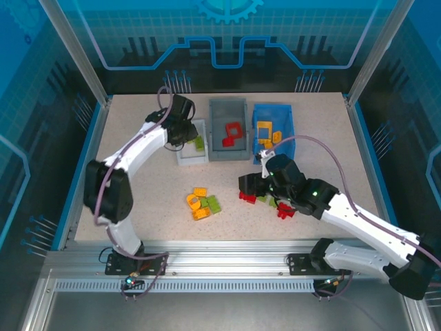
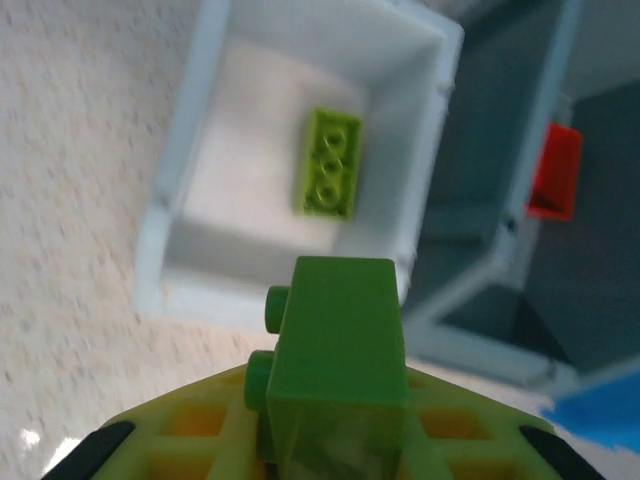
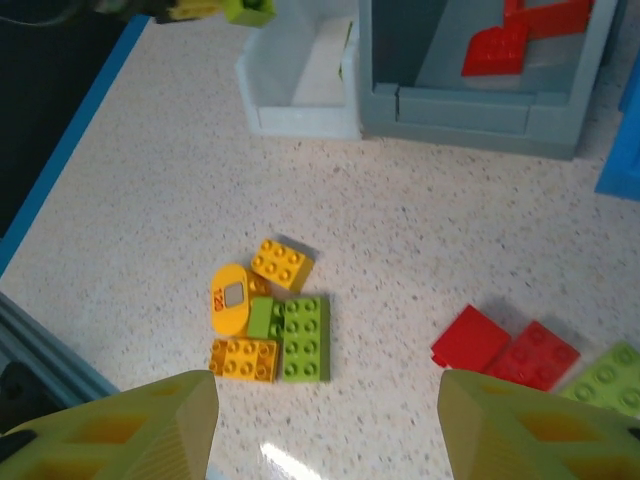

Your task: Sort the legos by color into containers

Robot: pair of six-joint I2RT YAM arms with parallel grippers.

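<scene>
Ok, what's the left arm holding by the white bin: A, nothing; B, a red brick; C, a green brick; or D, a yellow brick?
C: a green brick is pinched between the left fingers, at the near wall of the white bin.

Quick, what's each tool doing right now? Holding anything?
Left tool: closed on a green lego, by the white bin.
Right tool: open, holding nothing.
</scene>
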